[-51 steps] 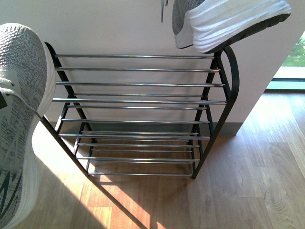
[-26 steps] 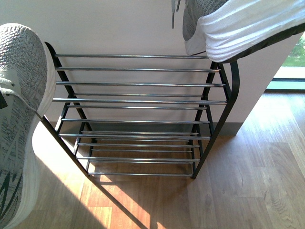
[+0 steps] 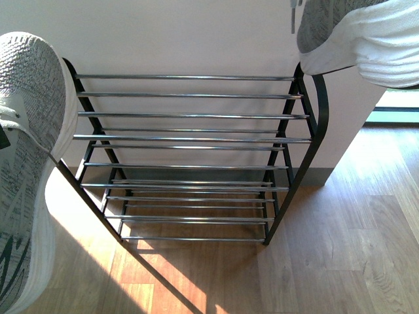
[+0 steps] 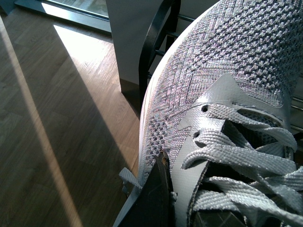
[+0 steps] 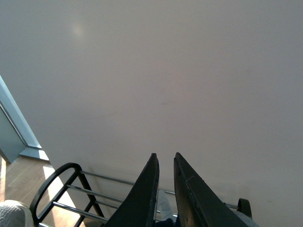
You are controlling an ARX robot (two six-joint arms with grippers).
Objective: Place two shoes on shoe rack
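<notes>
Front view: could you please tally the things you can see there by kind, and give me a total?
grey sneaker: 2
shoe rack: 1
Total: 3

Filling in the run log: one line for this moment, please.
phase: carry | left gripper: holds left shoe | right gripper: holds right shoe near rack right end | shoes on rack: none
</notes>
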